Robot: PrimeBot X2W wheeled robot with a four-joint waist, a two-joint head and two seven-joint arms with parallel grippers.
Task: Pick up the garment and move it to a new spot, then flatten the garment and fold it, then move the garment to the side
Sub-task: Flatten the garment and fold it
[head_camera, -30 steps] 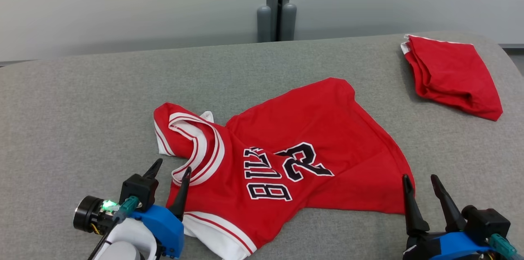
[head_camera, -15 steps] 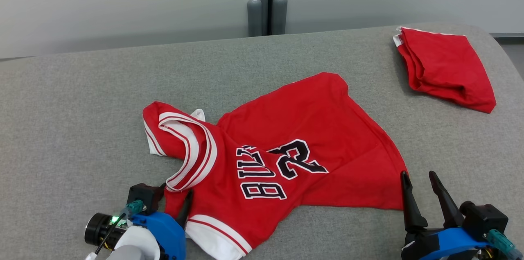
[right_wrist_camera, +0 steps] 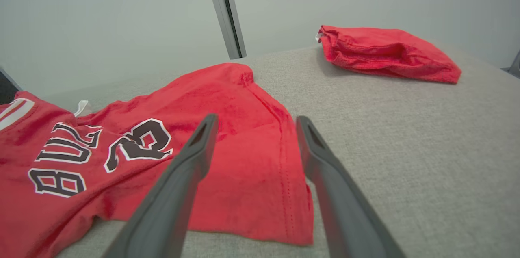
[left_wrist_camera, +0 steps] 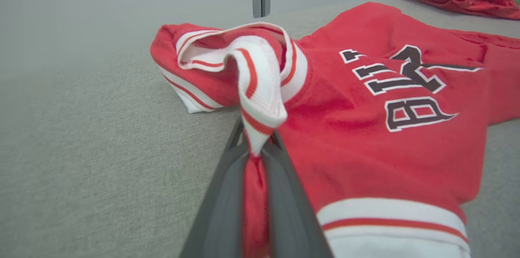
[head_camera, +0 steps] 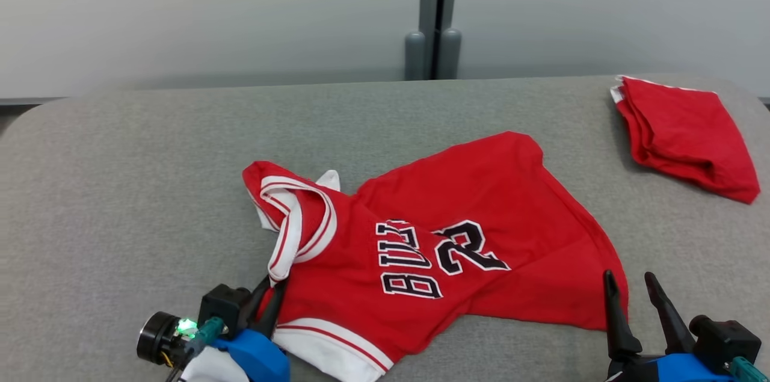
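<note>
So the red jersey (head_camera: 493,189) is lying crumpled and skewed around the middle of the grey tabletop (head_camera: 150,159), front side up. The left tool (head_camera: 274,286) is at the jersey's neck end, pinched tight on the white-and-red striped collar trim (left_wrist_camera: 260,87). In the left wrist view you can see the trim bunched up and squeezed between the two dark fingers. Makes sense to me: that ribbed band is the sturdiest edge there, so it shouldn't slip out when lifted. The right tool (right_wrist_camera: 256,120) is at the opposite end with its fingers spread wide and nothing in them, with the jersey's hem corner lying near them. I can't tell if it's touching the cloth. My guess is it's lined up to grab that corner so the thing comes up stretched between both arms instead of dangling in a lump. Writing-wise, the chest lettering (head_camera: 415,261) reads "BUL" and then wrinkles eat the rest, with a big 23 (head_camera: 469,246) next to it. Well beyond the jersey's hem end sits another red garment (head_camera: 686,129), folded.
</note>
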